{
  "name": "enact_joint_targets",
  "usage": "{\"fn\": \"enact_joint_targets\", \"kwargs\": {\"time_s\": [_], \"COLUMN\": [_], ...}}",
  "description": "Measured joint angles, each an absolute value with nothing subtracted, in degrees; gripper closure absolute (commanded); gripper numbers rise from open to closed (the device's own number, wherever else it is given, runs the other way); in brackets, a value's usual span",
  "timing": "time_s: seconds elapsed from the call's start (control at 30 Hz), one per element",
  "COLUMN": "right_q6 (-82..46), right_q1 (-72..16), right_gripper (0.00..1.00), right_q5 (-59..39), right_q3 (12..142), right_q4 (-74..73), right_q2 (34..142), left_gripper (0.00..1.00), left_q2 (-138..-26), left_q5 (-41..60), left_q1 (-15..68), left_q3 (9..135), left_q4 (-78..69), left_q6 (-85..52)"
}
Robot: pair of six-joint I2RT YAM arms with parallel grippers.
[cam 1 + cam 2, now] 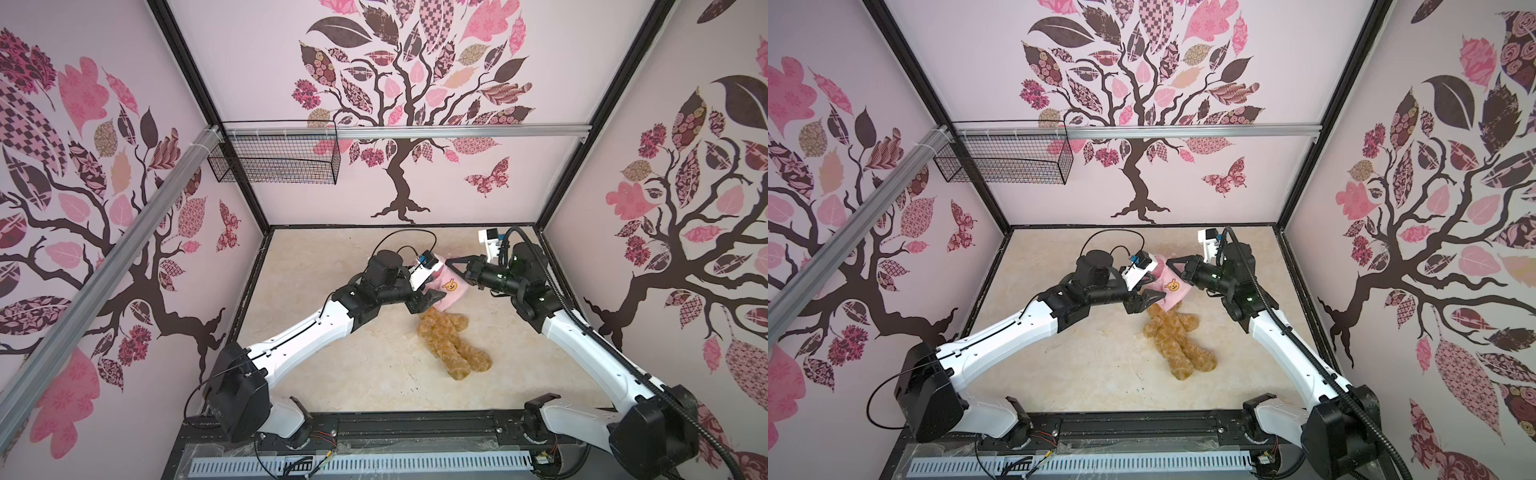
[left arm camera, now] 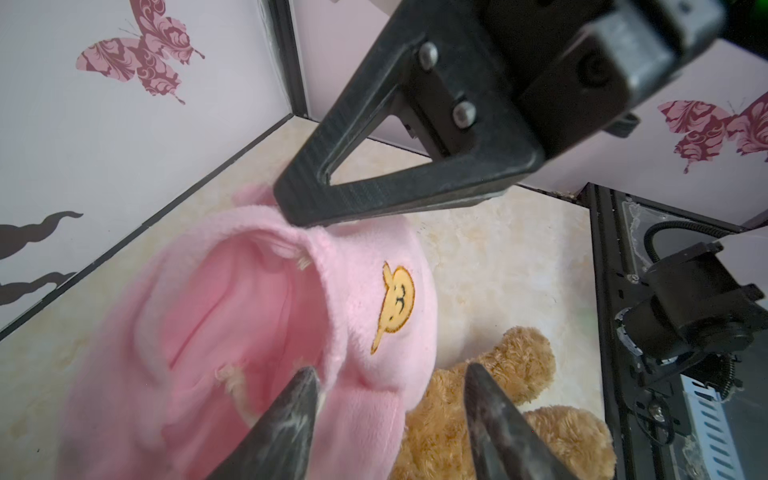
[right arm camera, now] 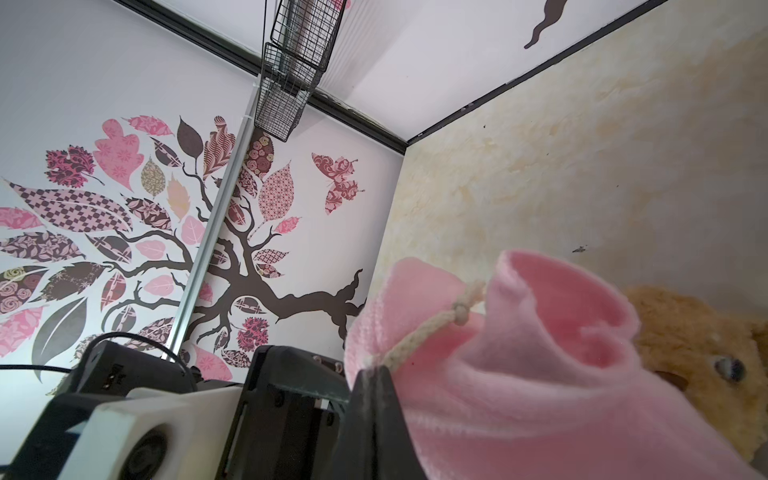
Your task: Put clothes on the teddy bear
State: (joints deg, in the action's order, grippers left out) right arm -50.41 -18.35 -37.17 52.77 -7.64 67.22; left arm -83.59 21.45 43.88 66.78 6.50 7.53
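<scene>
- One teddy bear [image 1: 451,338] lies on the desk [image 1: 332,374] with its legs stretched away from the pink shirt [image 1: 446,293]. Its head is tucked beneath that shirt and hidden in both top views. The right wrist view shows one dark eye just beside the pink cloth.
- Astride the shirt's open hem stand the left fingers [image 2: 291,424], apart. One tip is inside the opening against the lining and the other is outside, above the bear's fur. I cannot tell whether the outer tip touches the fur.
- Pressed together on the shirt's opposite edge are the right fingers [image 3: 368,415], holding that edge raised. A knotted cord [image 3: 428,332] runs out from the pinch.
- Counted: one bear, one shirt with one orange bear-face emblem [image 2: 397,303], one cord, two arms.
- One wire basket [image 1: 274,160] hangs on the back wall, well apart from the shirt.
- The left arm's wrist camera [image 1: 428,262] covers part of the shirt in both top views.
</scene>
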Motion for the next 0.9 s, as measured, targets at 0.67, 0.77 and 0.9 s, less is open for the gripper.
{"fn": "enact_joint_targets", "kwargs": {"time_s": [0.67,0.77,0.9], "right_q6": [-50.15,-47.16,-42.61], "right_q1": [-19.22,-19.22,-19.40], "right_gripper": [0.60,0.45,0.39], "right_q5": [-36.64,-35.53,-32.14], "right_q3": [48.66,46.81,43.77], "right_q4": [-9.19,-8.99,-7.49], "right_q2": [65.84,65.06,61.39], "left_gripper": [1.00,1.00,1.00], "left_q2": [-85.58,-82.87,-74.17], "left_q5": [27.49,31.64,35.73], "left_q1": [40.88,36.53,30.74], "left_q3": [70.17,69.95,68.31], "left_q4": [8.62,14.74,24.18], "left_q6": [3.81,1.17,0.08]}}
